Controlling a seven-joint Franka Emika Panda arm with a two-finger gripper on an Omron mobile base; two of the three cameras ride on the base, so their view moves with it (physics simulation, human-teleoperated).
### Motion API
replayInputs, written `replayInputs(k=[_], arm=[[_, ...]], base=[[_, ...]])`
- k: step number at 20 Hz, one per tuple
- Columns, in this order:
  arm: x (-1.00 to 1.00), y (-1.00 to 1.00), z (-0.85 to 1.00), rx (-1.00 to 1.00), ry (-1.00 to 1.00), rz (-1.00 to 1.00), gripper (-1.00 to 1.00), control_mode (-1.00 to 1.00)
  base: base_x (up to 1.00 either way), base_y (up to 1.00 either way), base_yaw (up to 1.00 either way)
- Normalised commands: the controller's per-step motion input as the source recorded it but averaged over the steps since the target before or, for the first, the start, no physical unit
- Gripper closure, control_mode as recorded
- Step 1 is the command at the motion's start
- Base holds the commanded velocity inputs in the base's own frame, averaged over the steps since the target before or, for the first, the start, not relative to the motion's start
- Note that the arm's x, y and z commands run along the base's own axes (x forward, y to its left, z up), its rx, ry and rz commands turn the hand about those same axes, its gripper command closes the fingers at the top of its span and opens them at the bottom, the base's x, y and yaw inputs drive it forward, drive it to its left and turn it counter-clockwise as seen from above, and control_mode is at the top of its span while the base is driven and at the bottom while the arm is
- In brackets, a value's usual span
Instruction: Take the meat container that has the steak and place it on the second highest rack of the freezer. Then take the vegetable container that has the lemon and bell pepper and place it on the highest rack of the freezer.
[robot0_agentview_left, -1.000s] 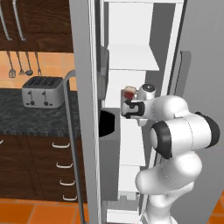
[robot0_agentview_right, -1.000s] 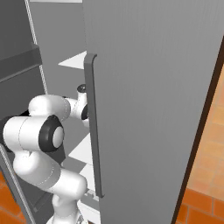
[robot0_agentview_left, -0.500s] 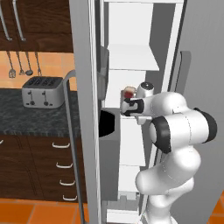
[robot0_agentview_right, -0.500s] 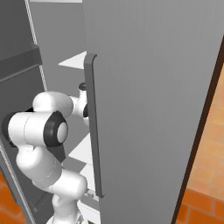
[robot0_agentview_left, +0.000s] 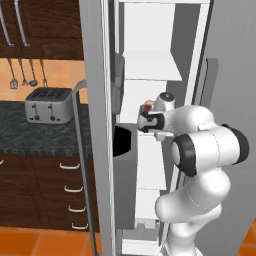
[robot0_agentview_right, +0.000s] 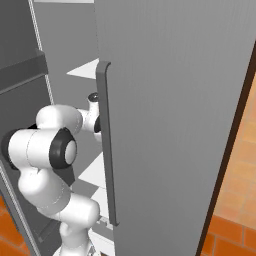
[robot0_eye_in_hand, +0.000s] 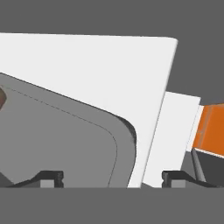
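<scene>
- The meat container (robot0_eye_in_hand: 65, 144), a shallow grey metal tray with a rounded corner and a raised rim, fills the lower left of the hand view and lies on a white freezer (robot0_agentview_left: 150, 65) rack.
- I judge it stiff, fairly light and smooth, so likely slippery; the thin rim along an edge looks like the best place to pinch.
- A brown-red sliver at the far left edge of the hand view may be the steak (robot0_eye_in_hand: 1, 98); it is too cropped to be sure.
- The claw (robot0_eye_in_hand: 113, 177) stands wide open, its two dark tips straddling the tray's corner rim without pinching it.
- In the left base view the claw (robot0_agentview_left: 146, 121) sits mid-frame inside the freezer, whose shelves are flat, matte white and hard-edged.
- A ribbed silver toaster (robot0_agentview_left: 48, 105) sits on the dark speckled bench (robot0_agentview_left: 45, 135) at left.
</scene>
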Motion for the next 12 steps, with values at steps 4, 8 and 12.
replayInputs(k=[4,8,12], arm=[[-0.51,0.0,0.2,-0.04,-0.16,0.0,-1.0,-1.0],[-0.62,0.08,0.46,-0.01,-0.14,0.0,-1.0,-1.0],[-0.55,0.0,0.93,0.0,-0.04,0.0,-1.0,-1.0]], base=[[0.0,0.0,0.0],[0.0,0.0,0.0],[0.0,0.0,0.0]])
